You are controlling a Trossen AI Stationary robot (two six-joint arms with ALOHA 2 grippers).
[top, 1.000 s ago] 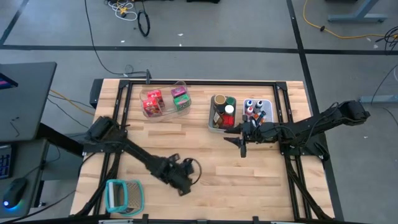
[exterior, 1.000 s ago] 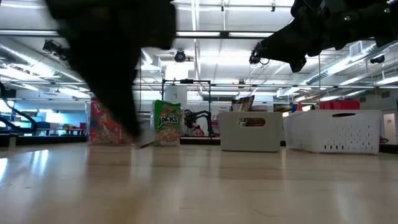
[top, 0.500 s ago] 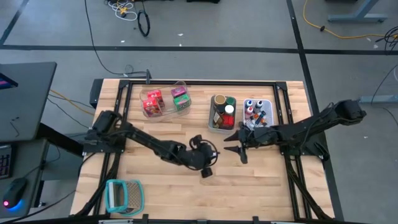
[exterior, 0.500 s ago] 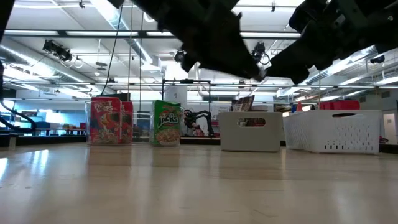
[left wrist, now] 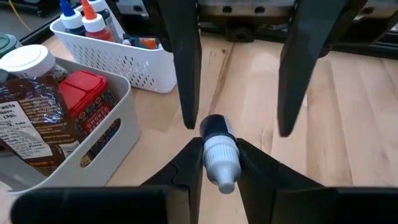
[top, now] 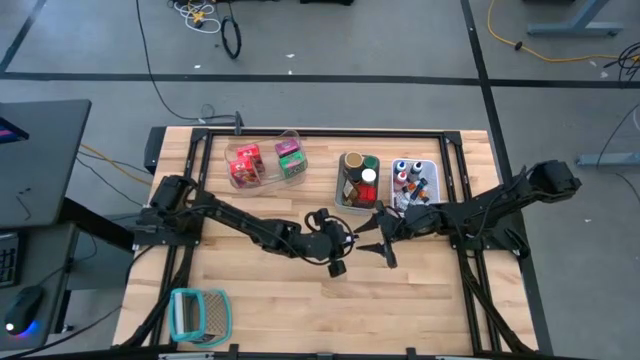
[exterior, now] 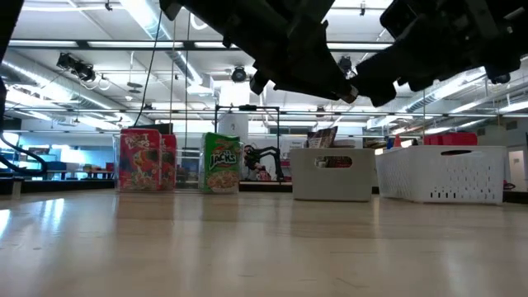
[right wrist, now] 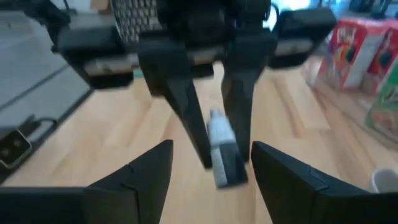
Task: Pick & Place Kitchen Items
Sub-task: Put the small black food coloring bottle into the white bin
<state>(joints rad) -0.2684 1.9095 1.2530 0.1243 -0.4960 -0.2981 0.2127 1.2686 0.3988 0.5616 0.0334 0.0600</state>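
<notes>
1. A small bottle (left wrist: pixel 219 151) with a white nozzle cap and dark body hangs above the middle of the surface (top: pixel 270 290), its long axis running between the two grippers.
2. Left gripper (top: pixel 337 262): jaws clamped on the bottle's cap end.
3. Right gripper (top: pixel 378 236): jaws open, straddling the bottle's dark end.
4. Grey bin (top: pixel 349 203): jars and a red tin.
5. White bin (top: pixel 432 172): capped bottles.
6. Clear bin (top: pixel 262 182): red and green packets.
</notes>
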